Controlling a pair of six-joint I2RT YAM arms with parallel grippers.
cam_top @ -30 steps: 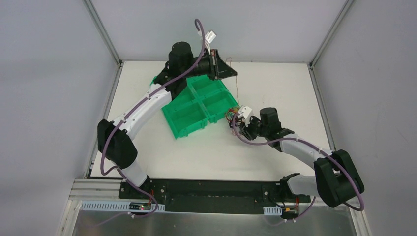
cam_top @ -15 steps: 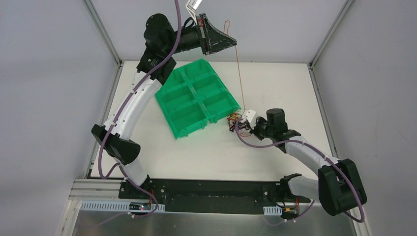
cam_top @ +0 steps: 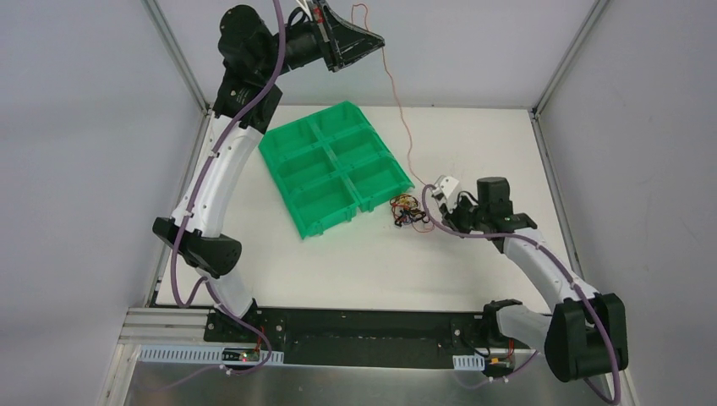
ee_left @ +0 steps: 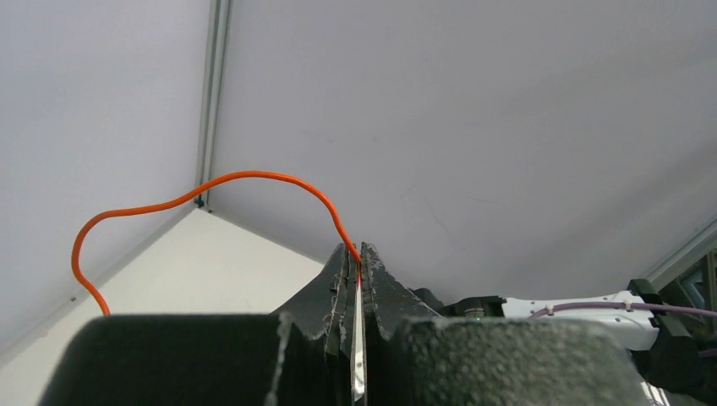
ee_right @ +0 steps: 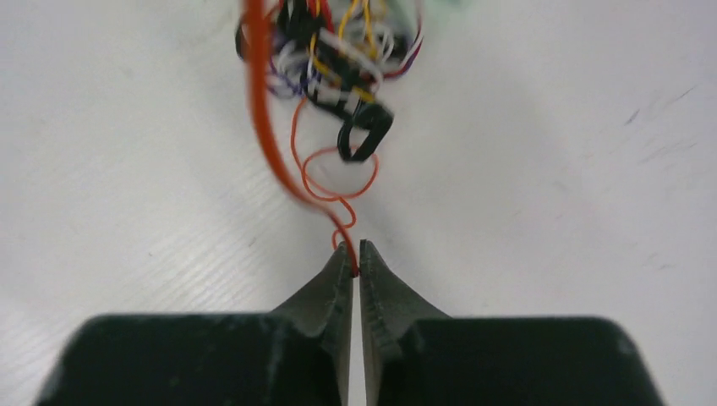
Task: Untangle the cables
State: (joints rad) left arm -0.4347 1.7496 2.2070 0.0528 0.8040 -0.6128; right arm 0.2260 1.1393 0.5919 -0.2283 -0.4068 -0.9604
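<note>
A small tangle of thin cables (cam_top: 404, 210), red, orange, yellow, black and white, lies on the white table just right of the green tray (cam_top: 292, 144); it also shows at the top of the right wrist view (ee_right: 338, 51). My left gripper (cam_top: 379, 41) is raised high at the back and shut on one orange cable (ee_left: 254, 178), which runs down from it (cam_top: 401, 110) to the table. My right gripper (ee_right: 356, 254) sits low beside the tangle (cam_top: 433, 203) and is shut on a thin orange cable (ee_right: 338, 182) that loops out of the tangle.
The tray has several empty compartments and sits tilted left of centre. Grey walls and metal frame posts (cam_top: 558, 59) enclose the table. The left arm (cam_top: 221, 169) stands to the left of the tray.
My left gripper has risen and moved back-left, drawing the orange cable up out of the tangle. My right gripper has shifted slightly right, away from the tangle.
</note>
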